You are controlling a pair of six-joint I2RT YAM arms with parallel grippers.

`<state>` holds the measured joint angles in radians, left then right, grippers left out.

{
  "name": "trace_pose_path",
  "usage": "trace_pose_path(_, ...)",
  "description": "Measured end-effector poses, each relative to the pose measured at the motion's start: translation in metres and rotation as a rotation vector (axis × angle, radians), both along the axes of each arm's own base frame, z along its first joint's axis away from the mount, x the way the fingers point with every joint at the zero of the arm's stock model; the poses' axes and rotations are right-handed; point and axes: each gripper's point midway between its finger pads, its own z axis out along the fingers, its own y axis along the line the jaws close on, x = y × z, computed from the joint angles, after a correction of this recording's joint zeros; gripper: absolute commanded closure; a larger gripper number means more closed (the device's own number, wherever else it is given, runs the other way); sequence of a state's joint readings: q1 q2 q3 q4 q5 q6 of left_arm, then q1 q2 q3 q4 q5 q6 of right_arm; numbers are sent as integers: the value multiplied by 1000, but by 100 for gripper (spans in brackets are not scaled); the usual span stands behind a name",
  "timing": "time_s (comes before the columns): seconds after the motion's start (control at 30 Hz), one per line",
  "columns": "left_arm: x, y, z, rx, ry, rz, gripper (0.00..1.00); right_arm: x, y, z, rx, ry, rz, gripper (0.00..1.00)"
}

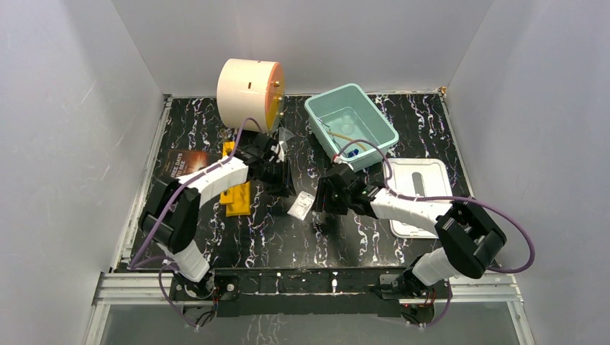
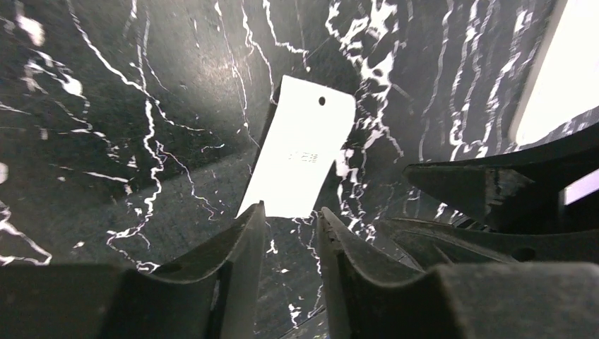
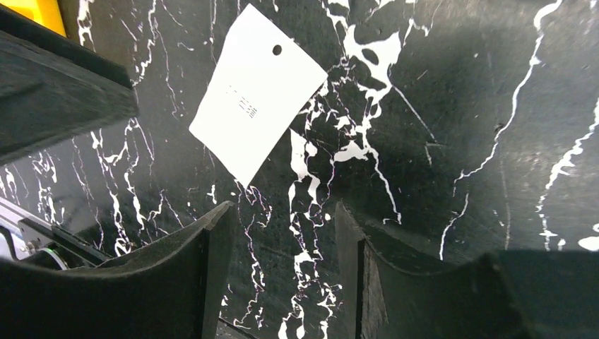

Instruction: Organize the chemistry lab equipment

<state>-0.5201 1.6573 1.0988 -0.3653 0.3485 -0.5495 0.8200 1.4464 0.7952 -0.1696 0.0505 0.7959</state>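
A small white card with a punched hole (image 1: 301,205) lies flat on the black marble table between my two grippers. It also shows in the left wrist view (image 2: 300,159) and in the right wrist view (image 3: 258,92). My left gripper (image 1: 282,181) (image 2: 291,215) hovers just left of the card, jaws a little apart and empty. My right gripper (image 1: 325,200) (image 3: 282,212) hovers just right of it, open and empty. The yellow tube rack (image 1: 237,198) lies left of the left gripper; its corner shows in the right wrist view (image 3: 42,10). A tan rubber loop (image 1: 347,136) and a blue-tipped tool (image 1: 352,152) lie in the teal bin (image 1: 320,103).
The large cream drum with an orange face (image 1: 248,93) stands at the back. A white lid (image 1: 421,194) (image 2: 565,78) lies to the right under the right arm. A brown booklet (image 1: 183,164) lies at the left. Grey walls close in three sides.
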Motion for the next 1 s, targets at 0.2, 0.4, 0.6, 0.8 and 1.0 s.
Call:
trace_pose_path(0.2, -14, -2, -32, 45, 44, -50, 76, -2, 6, -17, 23, 32, -50, 38)
trace_pose_path(0.4, -23, 3, -44, 56, 60, -71, 80, 7, 14, -26, 46, 36, -94, 42)
trace_pose_path(0.6, -28, 2, -49, 55, 76, -92, 72, 14, 22, -31, 72, 39, -120, 43)
trace_pose_path(0.8, -32, -1, -55, 40, 103, -111, 74, 25, 32, -30, 89, 21, -119, 43)
trace_pose_path(1.0, -32, -4, -59, 28, 116, -111, 85, 25, 43, -29, 130, 12, -59, 45)
